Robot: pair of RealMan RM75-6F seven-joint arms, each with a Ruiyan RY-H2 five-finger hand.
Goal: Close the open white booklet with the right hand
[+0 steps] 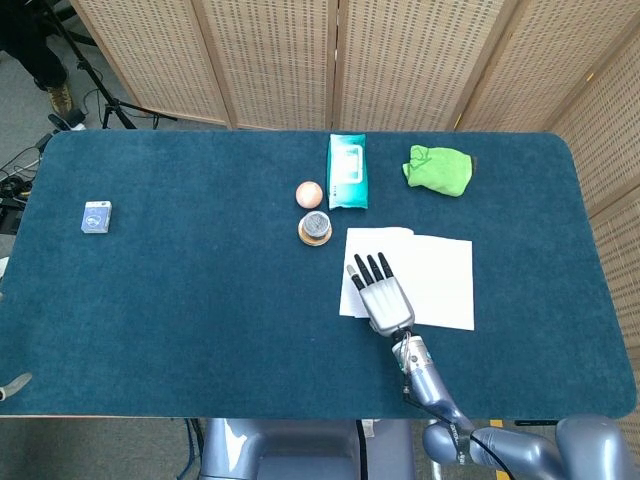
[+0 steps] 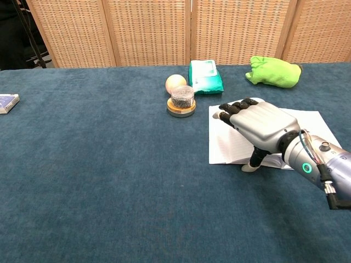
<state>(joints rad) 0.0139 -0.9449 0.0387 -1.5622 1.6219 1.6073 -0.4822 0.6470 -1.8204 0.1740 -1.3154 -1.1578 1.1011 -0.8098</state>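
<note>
Currently the silver right hand is hovering palm-down, fingers apart, holding nothing, over the open white paper booklet's left page. Booklet is lying flat, right-centre on the blue felt table; closing is all still pending

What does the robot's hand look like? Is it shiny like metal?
Yes, the right hand has a smooth silver-grey shell that looks like metal, with black fingers and a pale thumb tip. Its wrist is a rounded grey-blue tube with a small glowing green ring on it, and thin coloured wires run along the top. Only a bit of the left hand shows, at the head view's left edge.
</note>
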